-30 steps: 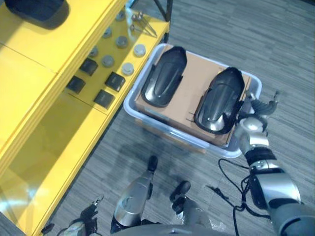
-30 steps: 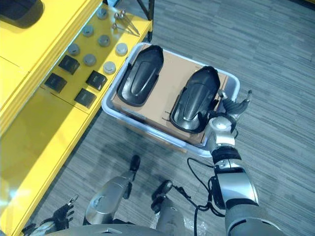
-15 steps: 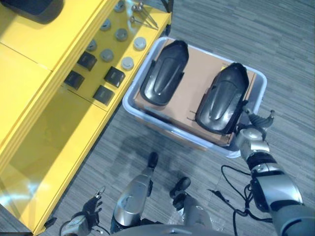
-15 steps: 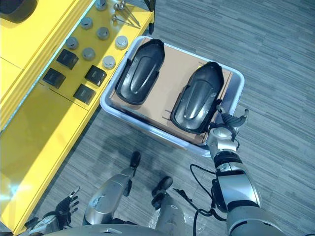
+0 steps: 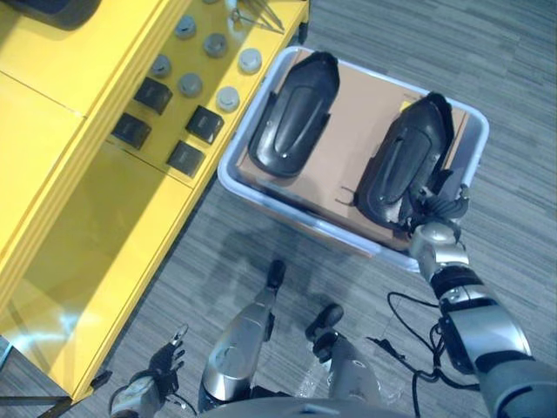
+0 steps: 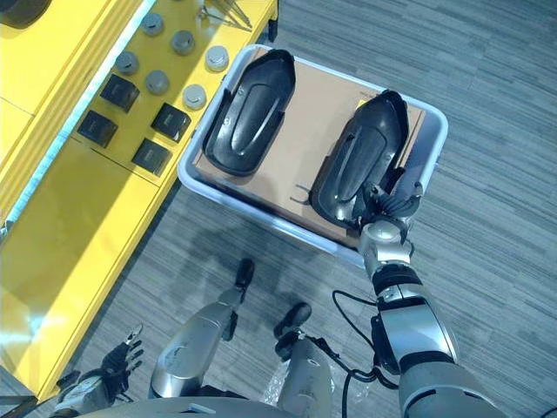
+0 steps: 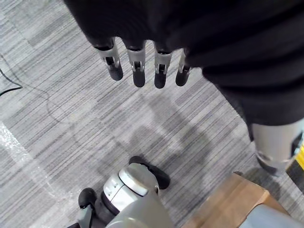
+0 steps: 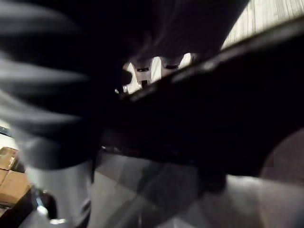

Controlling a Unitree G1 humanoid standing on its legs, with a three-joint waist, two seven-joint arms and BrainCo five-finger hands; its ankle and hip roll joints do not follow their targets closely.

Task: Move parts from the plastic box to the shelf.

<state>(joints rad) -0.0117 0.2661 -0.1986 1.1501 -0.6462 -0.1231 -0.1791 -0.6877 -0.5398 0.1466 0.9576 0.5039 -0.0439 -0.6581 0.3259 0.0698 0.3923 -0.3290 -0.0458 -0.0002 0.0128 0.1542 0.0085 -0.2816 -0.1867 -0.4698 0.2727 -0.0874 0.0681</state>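
Note:
A pale plastic box (image 5: pixel 287 218) stands on the floor, lined with cardboard (image 5: pixel 357 122). Two black moulded parts lie on the cardboard: one on the left (image 5: pixel 294 117), one on the right (image 5: pixel 407 157). My right hand (image 5: pixel 438 212) sits at the near end of the right part, its spread fingers touching that end's edge. In the right wrist view the dark part (image 8: pixel 199 123) is very close, with fingertips (image 8: pixel 152 66) showing past its rim. My left hand (image 5: pixel 146 394) hangs low over the floor, its fingers (image 7: pixel 137 71) straight and holding nothing.
The yellow shelf (image 5: pixel 87 226) runs along the left. Its lower level holds black blocks (image 5: pixel 187 157), grey round caps (image 5: pixel 228 98) and bolts. Another black part (image 5: pixel 39 9) lies on its upper level. Grey carpet surrounds the box.
My right hand has moved down from above the box's right rim onto the near end of the right black part. The camera has shifted a little.

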